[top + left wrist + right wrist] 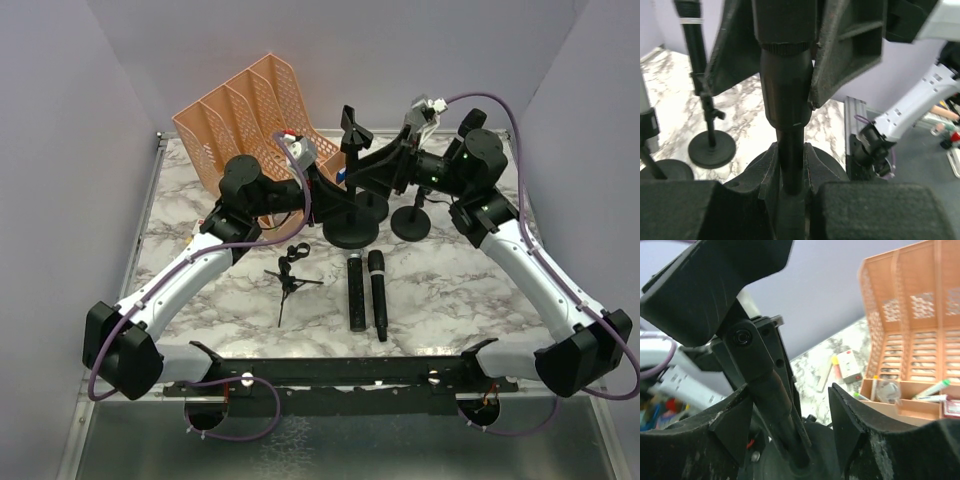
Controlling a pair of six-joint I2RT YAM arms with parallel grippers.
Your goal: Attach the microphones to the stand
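Note:
Two black microphones (355, 292) (378, 295) lie side by side on the marble table (450, 290), in front of the stands; others show on stands behind. A black stand (350, 232) with a round base and a clip (352, 125) on top is at the middle back. My left gripper (335, 200) is shut on its pole (788, 100), with the fingers (816, 165) pressed against it low down, in the left wrist view (790, 167). My right gripper (365, 172) is open around the same pole (777, 405) from the right, in the right wrist view (790, 425). The pole is close to its left finger (732, 425).
A second round-based stand (411, 222) stands just right of the first; it also shows in the left wrist view (710, 145). A small black tripod (290, 275) lies left of the microphones. An orange mesh basket (245, 110) with small items stands at the back left, and a white box (849, 366) beside it.

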